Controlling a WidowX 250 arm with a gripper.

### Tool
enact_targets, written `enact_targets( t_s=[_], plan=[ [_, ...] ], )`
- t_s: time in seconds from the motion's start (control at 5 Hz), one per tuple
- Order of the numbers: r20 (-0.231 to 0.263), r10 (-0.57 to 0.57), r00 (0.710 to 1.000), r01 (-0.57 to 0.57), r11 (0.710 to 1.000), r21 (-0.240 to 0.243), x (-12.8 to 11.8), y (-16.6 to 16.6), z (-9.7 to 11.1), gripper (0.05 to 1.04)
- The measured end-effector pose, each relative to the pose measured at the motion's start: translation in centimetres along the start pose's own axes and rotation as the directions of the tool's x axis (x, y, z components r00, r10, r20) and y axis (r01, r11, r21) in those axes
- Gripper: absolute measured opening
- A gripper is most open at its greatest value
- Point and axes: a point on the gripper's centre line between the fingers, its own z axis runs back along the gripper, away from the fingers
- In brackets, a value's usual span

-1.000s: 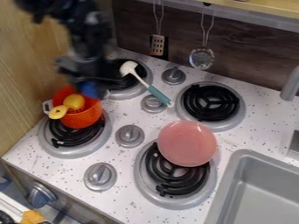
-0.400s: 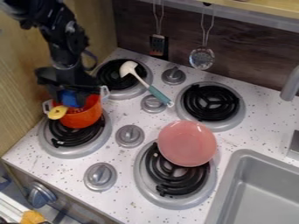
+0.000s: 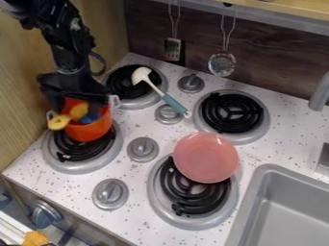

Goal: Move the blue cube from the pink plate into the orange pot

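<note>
Over orange pot, claw apparently open

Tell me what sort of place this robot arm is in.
Probably a toy or mock kitchen: there's a stovetop with black coil burners and round silver knobs, a grey rectangular sink, and a round orange pot on one burner.
</note>
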Motion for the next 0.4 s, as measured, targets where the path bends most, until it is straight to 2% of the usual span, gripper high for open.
enact_targets(
  t_s=[0.2,0.4],
  plan=[
    [0.009,-0.019,1.000,0.020,1.000,-0.021,0.4,-0.5,0.8,0.999],
    [0.029,-0.126,0.992,0.129,0.983,-0.132,0.7,-1.9,2.3,0.999]
  ],
)
